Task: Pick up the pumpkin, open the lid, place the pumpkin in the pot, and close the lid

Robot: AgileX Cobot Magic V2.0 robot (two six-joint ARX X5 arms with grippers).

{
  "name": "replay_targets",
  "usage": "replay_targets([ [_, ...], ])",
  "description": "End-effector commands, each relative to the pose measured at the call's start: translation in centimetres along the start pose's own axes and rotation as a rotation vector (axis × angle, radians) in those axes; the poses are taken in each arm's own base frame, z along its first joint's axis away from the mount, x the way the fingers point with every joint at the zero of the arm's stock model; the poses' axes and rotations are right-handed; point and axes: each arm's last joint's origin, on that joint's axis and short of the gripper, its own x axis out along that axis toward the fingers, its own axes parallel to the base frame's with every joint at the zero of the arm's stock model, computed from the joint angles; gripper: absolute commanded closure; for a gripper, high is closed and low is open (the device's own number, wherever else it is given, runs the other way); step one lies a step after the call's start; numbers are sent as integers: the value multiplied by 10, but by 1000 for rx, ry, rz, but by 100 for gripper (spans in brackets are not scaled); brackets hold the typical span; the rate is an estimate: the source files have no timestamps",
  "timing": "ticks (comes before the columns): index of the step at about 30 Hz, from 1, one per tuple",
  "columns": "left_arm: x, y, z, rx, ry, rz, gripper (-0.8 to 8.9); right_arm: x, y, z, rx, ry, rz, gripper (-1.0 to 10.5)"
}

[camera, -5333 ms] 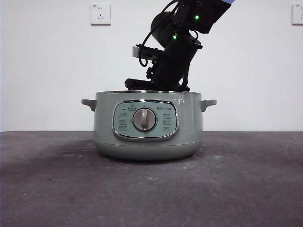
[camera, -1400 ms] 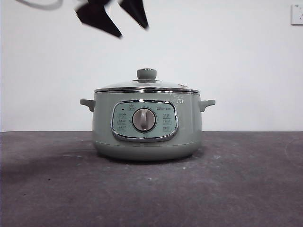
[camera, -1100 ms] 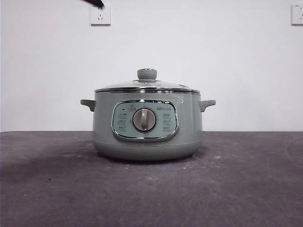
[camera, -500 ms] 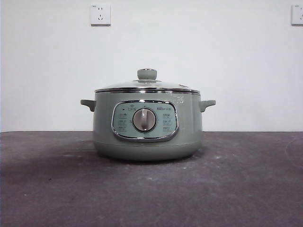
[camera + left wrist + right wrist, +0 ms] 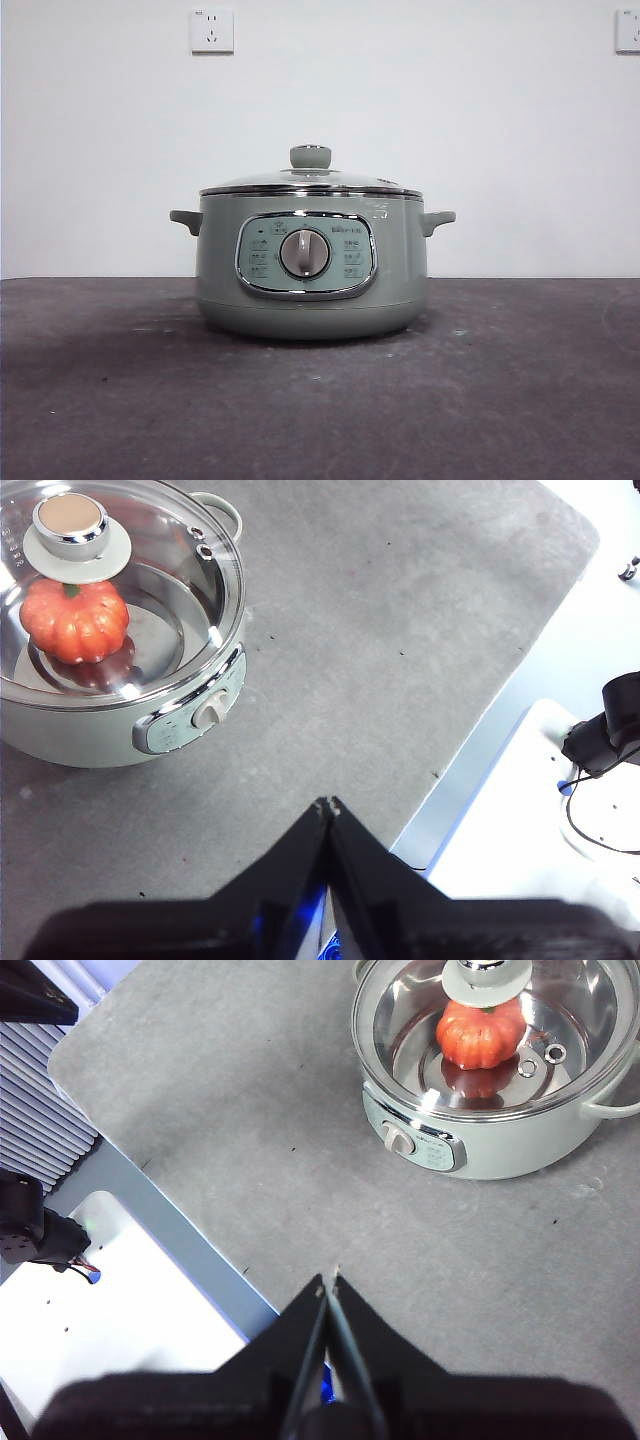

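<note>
The sage-green pot (image 5: 310,270) stands mid-table with its glass lid (image 5: 310,182) seated on the rim, knob (image 5: 310,156) on top. Through the glass, both wrist views show the orange pumpkin (image 5: 75,620) (image 5: 480,1032) resting on the pot's steel floor. The pot (image 5: 120,720) (image 5: 480,1145) and lid (image 5: 190,590) (image 5: 580,1020) also appear there. My left gripper (image 5: 328,803) hovers high, well away from the pot, jaws shut and empty. Likewise my right gripper (image 5: 328,1276) is raised far from the pot, shut with nothing in it. Neither arm shows in the front view.
The dark grey table (image 5: 500,400) stretches around the pot. Its edge (image 5: 470,740) (image 5: 170,1210) runs below each gripper, with white robot bases (image 5: 560,810) (image 5: 120,1300) beyond. Wall sockets (image 5: 212,30) sit on the white back wall.
Five seconds ago an arm was at the open pot; by about a second ago the lid sat on it and the arm was rising out of the top. The last half second is still.
</note>
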Motion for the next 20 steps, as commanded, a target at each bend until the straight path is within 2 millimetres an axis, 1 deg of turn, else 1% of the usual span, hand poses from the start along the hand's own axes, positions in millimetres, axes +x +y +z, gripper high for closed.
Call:
replay_targets([
  [1,-1,0,0,2,-4,-2,817,0,0,0,6,-2,-2,946],
  [11,-1,0,0,-9,-4,6,818,0,0,0,6,-2,-2,946],
  [14,-2,2,1,-25,-15,39,817,0,0,0,6,-2,-2,946],
  [17,-11,3,5,2,-102,91,818,0,0,0,5,-2,-3,946],
  [20,-34,5,6,75,-238,188,817,0,0,0,6,-2,-2,946],
])
